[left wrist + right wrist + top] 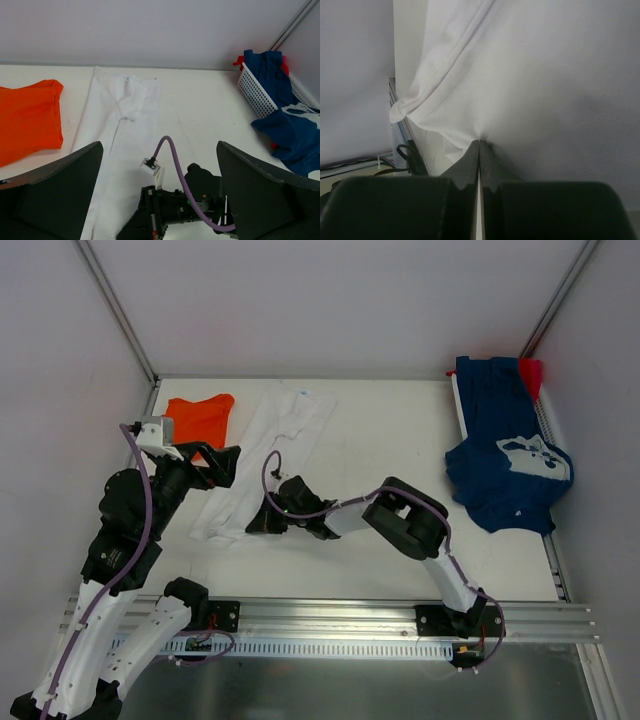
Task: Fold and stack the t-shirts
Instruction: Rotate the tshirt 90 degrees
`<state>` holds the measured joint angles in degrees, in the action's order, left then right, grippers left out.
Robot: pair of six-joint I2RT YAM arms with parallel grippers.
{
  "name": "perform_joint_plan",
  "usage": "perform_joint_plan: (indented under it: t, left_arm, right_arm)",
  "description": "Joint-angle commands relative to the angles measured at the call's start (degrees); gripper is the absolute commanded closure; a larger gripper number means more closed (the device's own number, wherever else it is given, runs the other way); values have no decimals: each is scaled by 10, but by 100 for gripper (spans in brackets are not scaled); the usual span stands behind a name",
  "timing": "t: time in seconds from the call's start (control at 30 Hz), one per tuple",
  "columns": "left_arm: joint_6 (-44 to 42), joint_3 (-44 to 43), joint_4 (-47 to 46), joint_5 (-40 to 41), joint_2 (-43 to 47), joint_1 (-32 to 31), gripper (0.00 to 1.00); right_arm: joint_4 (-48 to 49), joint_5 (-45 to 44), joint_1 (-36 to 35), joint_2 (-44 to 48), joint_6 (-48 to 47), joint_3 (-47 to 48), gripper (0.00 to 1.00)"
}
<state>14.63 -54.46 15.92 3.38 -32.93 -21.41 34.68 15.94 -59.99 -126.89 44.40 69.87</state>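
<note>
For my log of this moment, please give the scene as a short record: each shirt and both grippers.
white t-shirt: long strip on the table
orange t-shirt: left of the white one, flat
navy t-shirt: draped over the basket, right side
red t-shirt: behind the navy one, mostly hidden
left gripper: open, holding nothing
right gripper: shut on white t-shirt's edge

A white slatted basket sits ahead and to the right of the left fingers, at the white table's edge. A metal rail runs behind them.
</note>
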Motion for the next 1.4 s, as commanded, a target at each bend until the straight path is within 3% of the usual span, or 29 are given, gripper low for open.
perform_joint_plan:
  t: [0.0,0.43,0.7,0.97,1.0,1.03,1.1,1.17,1.37]
  left_arm:
    - [15,1,-8,-15,0,-6,1]
    - [30,6,-8,-31,-14,-7,1]
    - [39,12,-8,-32,-28,-11,1]
    - [39,17,-19,-32,-43,-14,1]
    - [38,17,-19,-32,-46,-14,1]
    - [37,18,-23,-44,-47,-14,1]
    - [33,22,-33,-55,-51,-14,1]
    - [30,18,-39,-79,-57,-14,1]
    - [14,-11,-40,-124,-65,-14,1]
  right_arm:
    - [57,-14,4,19,6,-76,100]
    - [142,-66,-6,157,20,-338,100]
    - [-84,-198,-26,342,-40,-417,99]
    - [-155,-229,-44,390,-73,-396,97]
    - [-160,-227,-46,381,-78,-380,90]
    - [-161,-219,-53,375,-91,-370,58]
    - [-190,-213,-61,360,-108,-341,12]
    - [-239,-223,-73,355,-143,-273,1]
    - [-395,-241,-81,367,-212,-107,0]
